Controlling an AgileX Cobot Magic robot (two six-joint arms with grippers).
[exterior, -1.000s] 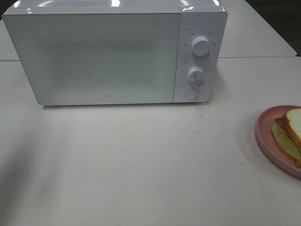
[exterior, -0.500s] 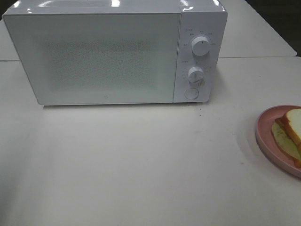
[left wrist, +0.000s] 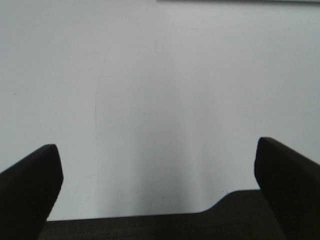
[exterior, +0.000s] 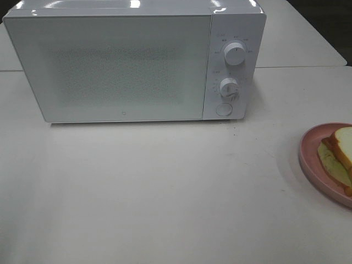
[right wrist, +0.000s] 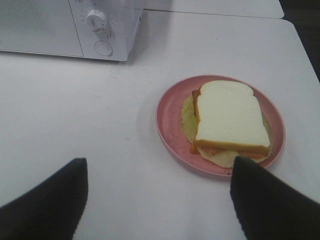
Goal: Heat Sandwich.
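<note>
The sandwich lies on a round pink plate at the table's right edge, cut off by the frame in the exterior high view. In the right wrist view the sandwich shows whole: thick white bread on top, reddish and pale yellow-green filling under it, on the pink plate. My right gripper hovers short of the plate, open and empty. My left gripper is open over bare white table. Neither gripper shows in the exterior high view.
A white microwave stands at the back of the table with its door closed. Two knobs and a round button sit on its right panel. The microwave's corner lies beyond the plate.
A faint shadow at the table's lower left has faded out of the exterior high view. Microwave, plate and sandwich have not moved.
</note>
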